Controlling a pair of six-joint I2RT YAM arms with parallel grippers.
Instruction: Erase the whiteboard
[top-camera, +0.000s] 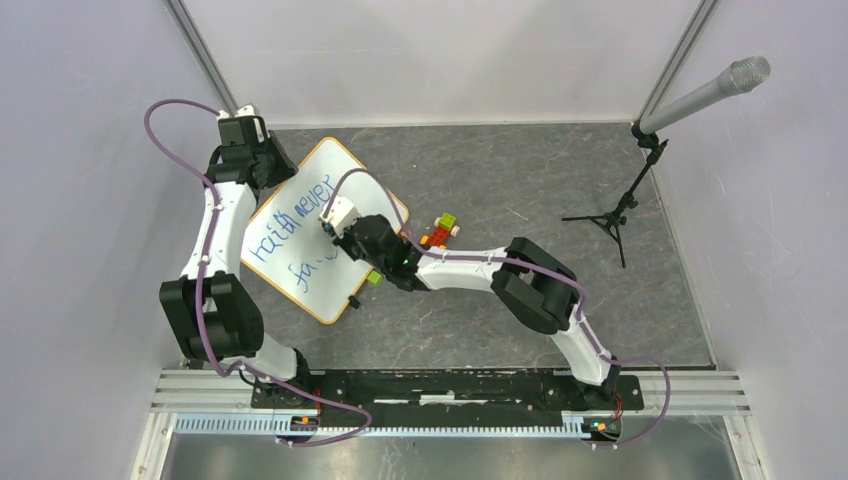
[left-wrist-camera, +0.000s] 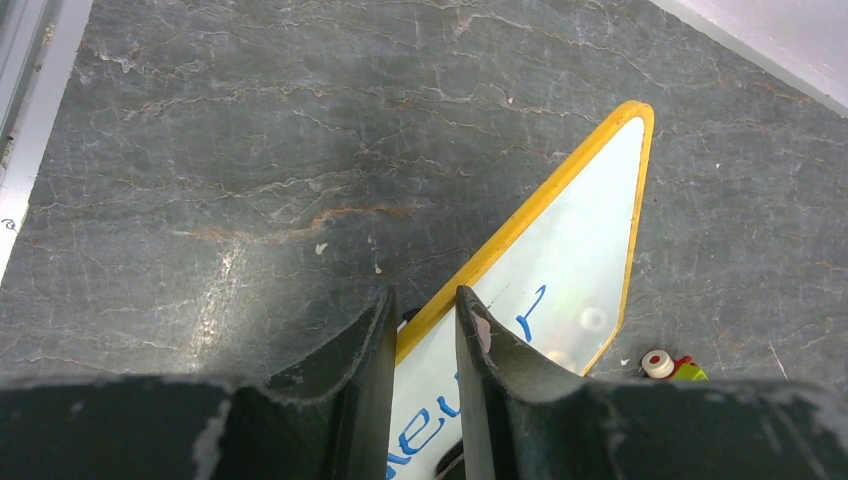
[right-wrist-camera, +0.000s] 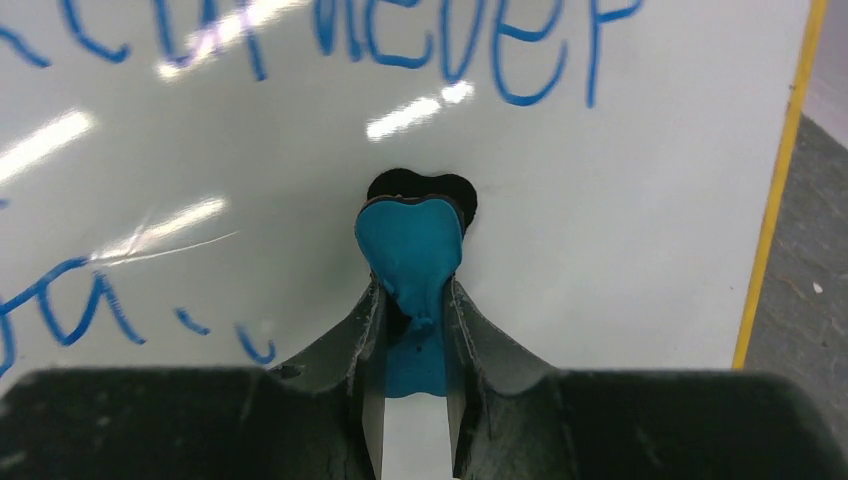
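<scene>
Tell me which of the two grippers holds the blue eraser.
The right gripper: the blue eraser sits between its fingers, over the whiteboard. The left gripper clamps only the whiteboard's yellow rim.

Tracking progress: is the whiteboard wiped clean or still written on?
Still written on: blue handwriting runs across the whiteboard, and fragments of a lower line sit beside the blue eraser.

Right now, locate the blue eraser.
Right wrist view: the blue eraser is pinched in the right end effector, against the white yellow-rimmed whiteboard, below the upper handwriting.
</scene>
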